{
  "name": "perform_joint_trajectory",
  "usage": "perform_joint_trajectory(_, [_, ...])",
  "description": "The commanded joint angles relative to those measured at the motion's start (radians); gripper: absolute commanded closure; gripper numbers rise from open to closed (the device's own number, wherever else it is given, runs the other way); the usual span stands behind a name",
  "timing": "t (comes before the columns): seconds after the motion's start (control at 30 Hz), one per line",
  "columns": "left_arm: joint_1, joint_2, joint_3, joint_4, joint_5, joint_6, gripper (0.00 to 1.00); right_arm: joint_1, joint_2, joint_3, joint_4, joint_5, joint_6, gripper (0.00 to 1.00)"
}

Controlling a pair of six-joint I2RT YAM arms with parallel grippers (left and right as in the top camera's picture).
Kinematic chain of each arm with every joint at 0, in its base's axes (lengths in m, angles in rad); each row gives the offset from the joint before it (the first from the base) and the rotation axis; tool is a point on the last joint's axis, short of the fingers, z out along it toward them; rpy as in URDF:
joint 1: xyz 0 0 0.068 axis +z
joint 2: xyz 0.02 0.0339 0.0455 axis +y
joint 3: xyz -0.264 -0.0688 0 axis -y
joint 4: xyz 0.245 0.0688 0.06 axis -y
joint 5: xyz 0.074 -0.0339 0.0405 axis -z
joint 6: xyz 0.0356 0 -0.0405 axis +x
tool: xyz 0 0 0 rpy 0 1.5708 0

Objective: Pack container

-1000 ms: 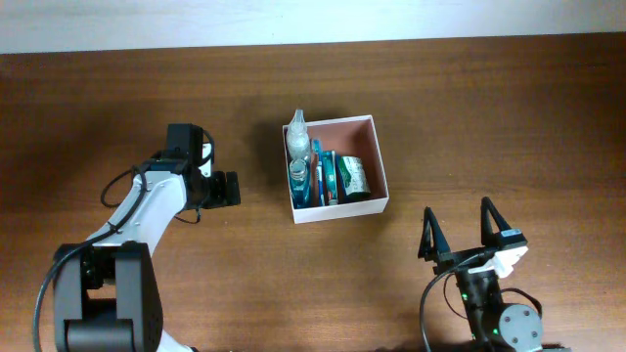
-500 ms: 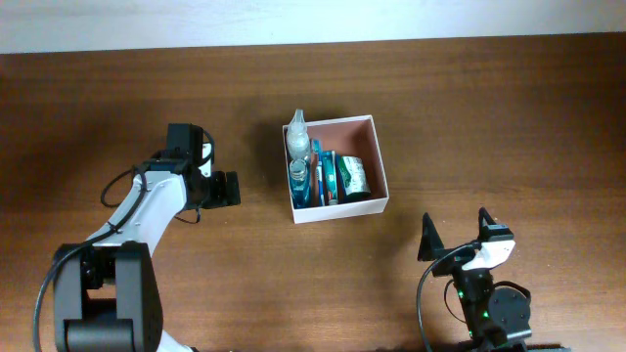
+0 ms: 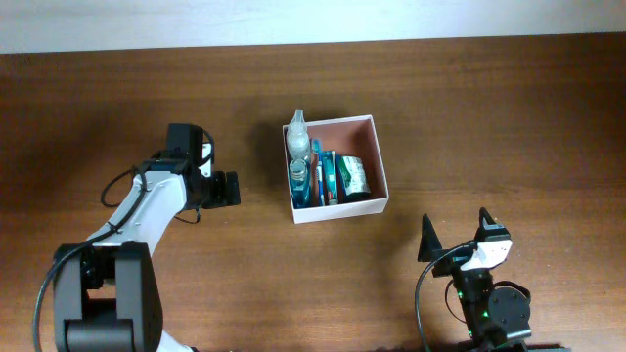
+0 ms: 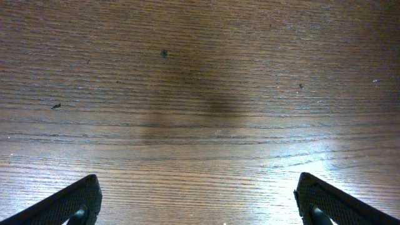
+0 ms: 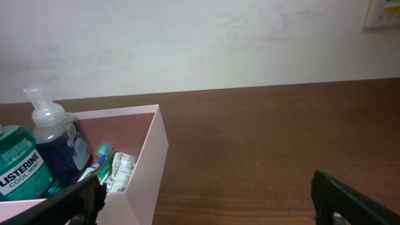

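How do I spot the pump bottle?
On the brown table sits a white-walled container. The pump bottle stands in its top-left corner, seen from overhead. Only it has a clear pump top; the mouthwash bottle beside it is teal.

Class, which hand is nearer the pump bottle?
Left. The left hand is beside the container wall nearest the pump bottle; the right hand is off the container's diagonally opposite corner.

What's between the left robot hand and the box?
Nothing, only bare brown table. The overhead view shows the left gripper and the container apart, with plain wood between them.
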Motion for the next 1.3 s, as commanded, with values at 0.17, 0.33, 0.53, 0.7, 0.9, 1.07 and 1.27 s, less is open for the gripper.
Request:
perform_joint_trajectory(0.17, [0.002, 0.008, -0.005, 0.002, -0.007, -0.002, 0.01, -0.008, -0.005, -0.005, -0.008, 0.005, -0.010, 0.02])
perform_joint_trajectory(0.33, [0.002, 0.008, -0.005, 0.002, -0.007, -0.002, 0.01, -0.008, -0.005, -0.005, -0.008, 0.005, -0.011, 0.02])
perform_joint_trajectory(0.53, [0.002, 0.008, -0.005, 0.002, -0.007, -0.002, 0.01, -0.008, -0.005, -0.005, -0.008, 0.005, -0.010, 0.02])
perform_joint_trajectory(0.7, [0.002, 0.008, -0.005, 0.002, -0.007, -0.002, 0.01, -0.008, -0.005, -0.005, -0.008, 0.005, -0.010, 0.02])
perform_joint_trajectory(0.9, [0.001, -0.036, -0.005, 0.002, -0.007, -0.002, 0.01, -0.008, -0.005, -0.005, -0.008, 0.005, -0.010, 0.02])
perform_joint_trajectory(1.07, [0.001, -0.163, -0.005, 0.002, -0.007, -0.002, 0.01, -0.008, -0.005, -0.005, -0.008, 0.005, -0.010, 0.01])
perform_joint_trajectory(1.27, [0.001, -0.390, -0.024, 0.002, -0.007, -0.002, 0.01, -0.008, -0.005, -0.005, -0.008, 0.005, -0.010, 0.02])
